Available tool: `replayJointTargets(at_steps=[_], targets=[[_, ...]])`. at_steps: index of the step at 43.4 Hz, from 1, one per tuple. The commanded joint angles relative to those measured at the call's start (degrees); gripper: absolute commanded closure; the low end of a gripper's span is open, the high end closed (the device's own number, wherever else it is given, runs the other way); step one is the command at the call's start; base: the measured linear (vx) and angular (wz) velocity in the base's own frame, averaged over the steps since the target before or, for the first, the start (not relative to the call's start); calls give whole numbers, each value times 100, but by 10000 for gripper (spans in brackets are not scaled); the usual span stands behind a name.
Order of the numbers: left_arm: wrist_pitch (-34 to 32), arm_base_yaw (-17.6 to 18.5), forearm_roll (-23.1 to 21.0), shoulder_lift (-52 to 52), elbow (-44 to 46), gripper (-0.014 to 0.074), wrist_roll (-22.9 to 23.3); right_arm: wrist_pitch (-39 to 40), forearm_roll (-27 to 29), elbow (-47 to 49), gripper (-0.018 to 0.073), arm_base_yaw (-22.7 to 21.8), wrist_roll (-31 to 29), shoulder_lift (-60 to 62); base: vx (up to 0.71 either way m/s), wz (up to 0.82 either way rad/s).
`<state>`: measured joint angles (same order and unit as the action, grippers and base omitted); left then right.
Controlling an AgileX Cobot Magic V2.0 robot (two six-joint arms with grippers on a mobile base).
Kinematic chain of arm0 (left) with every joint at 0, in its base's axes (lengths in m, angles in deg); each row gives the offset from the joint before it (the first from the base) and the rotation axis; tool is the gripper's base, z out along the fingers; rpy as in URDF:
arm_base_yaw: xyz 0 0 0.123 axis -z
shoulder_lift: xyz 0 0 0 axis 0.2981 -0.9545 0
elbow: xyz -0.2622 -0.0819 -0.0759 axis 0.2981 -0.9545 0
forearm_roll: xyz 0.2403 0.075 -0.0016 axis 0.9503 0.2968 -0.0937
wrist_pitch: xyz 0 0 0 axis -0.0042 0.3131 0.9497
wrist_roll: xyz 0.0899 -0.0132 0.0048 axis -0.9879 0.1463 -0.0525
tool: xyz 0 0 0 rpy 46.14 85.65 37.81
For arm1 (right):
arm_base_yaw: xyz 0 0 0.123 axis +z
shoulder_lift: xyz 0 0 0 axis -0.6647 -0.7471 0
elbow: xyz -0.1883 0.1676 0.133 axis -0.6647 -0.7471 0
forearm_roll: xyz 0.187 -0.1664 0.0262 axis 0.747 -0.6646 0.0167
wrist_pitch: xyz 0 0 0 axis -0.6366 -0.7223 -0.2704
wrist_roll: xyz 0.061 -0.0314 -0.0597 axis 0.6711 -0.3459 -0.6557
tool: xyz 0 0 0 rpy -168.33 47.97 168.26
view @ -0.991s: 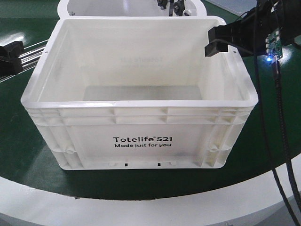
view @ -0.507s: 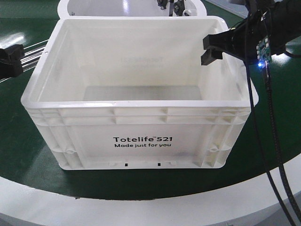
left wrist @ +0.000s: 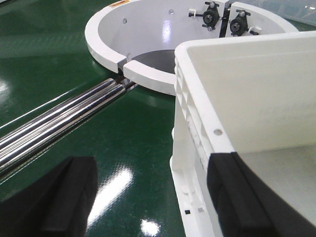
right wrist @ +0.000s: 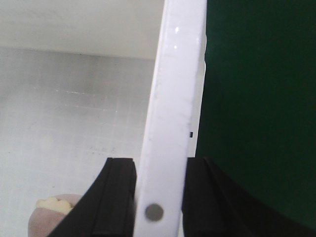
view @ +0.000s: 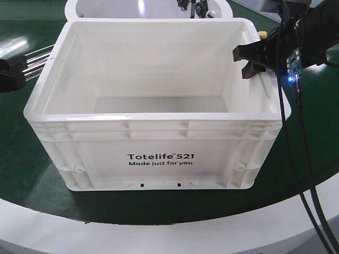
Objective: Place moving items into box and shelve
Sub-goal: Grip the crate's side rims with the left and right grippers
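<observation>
White Totelife crate (view: 159,143) sat on green worktop (view: 21,174). Its right rim was pinched by right fingers (right wrist: 121,197); left fingers (left wrist: 237,197) were outside left rim, spread apart. Probably light, stiff, slick plastic; lift by both rims.

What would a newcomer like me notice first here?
The large white rectangular plastic crate printed "Totelife 521" dominates the middle of the green table. The right end effector pinches its right rim, one black finger inside and one outside, while the left end effector gapes open outside the left wall.
</observation>
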<state>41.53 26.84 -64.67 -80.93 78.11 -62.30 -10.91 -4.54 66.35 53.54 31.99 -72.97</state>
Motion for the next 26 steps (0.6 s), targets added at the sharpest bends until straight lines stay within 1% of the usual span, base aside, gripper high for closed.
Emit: replayJointTargets(at_steps=[1, 3, 6, 12, 26], targets=[[-372, 9, -63, 114, 169, 32, 52, 218, 354, 180, 569, 19, -67, 219, 0, 0], [-358, 9, -110, 114, 173, 32, 52, 212, 354, 180, 568, 19, -67, 219, 0, 0], [-259, 9, -326, 114, 244, 32, 52, 208, 354, 180, 567, 19, -67, 219, 0, 0], [281, 9, -787, 91, 621, 32, 26, 194, 354, 180, 566, 19, -67, 219, 0, 0], [1528, 9, -787, -353, 1933, 32, 25, 194, 354, 180, 567, 19, -188, 219, 0, 0]])
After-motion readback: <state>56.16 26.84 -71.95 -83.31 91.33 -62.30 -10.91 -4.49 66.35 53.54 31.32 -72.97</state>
